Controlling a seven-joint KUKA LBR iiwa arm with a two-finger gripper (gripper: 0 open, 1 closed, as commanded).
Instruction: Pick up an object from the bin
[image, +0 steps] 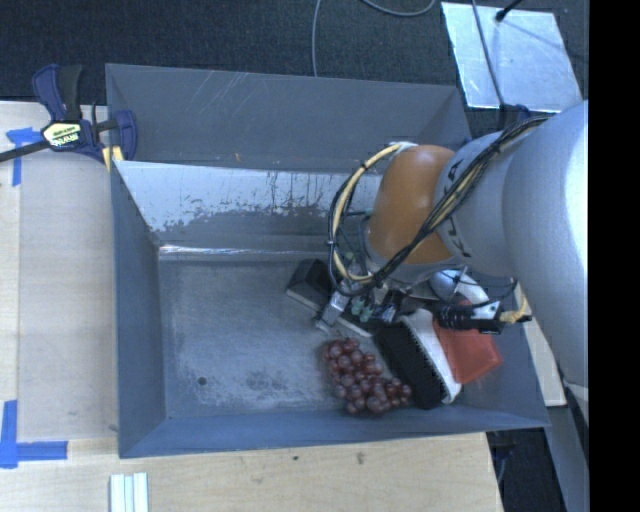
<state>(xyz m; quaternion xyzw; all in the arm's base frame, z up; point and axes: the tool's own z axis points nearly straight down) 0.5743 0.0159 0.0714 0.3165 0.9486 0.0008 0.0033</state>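
1. Gripper position. We are seeing the gripper (322, 300) low inside the grey metal bin (135, 300), right of the floor's middle. The arm is reaching in over the right rim, with its orange cover (405, 205) and looped cables (345, 215) hanging over the far right part of the floor.

2. Jaw state. We are not able to tell how the jaws are standing; the wrist hardware and cables are hiding that area.

3. Nearest thing. A bunch of dark red grapes (360, 378) is lying just near of the gripper, close against the foot of the near wall. We cannot tell whether the gripper is touching it. We are not seeing anything held.

4. Neighbouring things. A black-bristled brush with a white back (415, 368) is lying at a slant just right of the grapes, touching them. A flat red thing (478, 355) is lying right of the brush, in the near right corner by the right wall.

5. Edges and open room. All the things are crowding the near right corner, hemmed in by the near and right walls. The left half of the floor and the strip along the far wall are lying bare, leaving open room to the gripper's left and far left.
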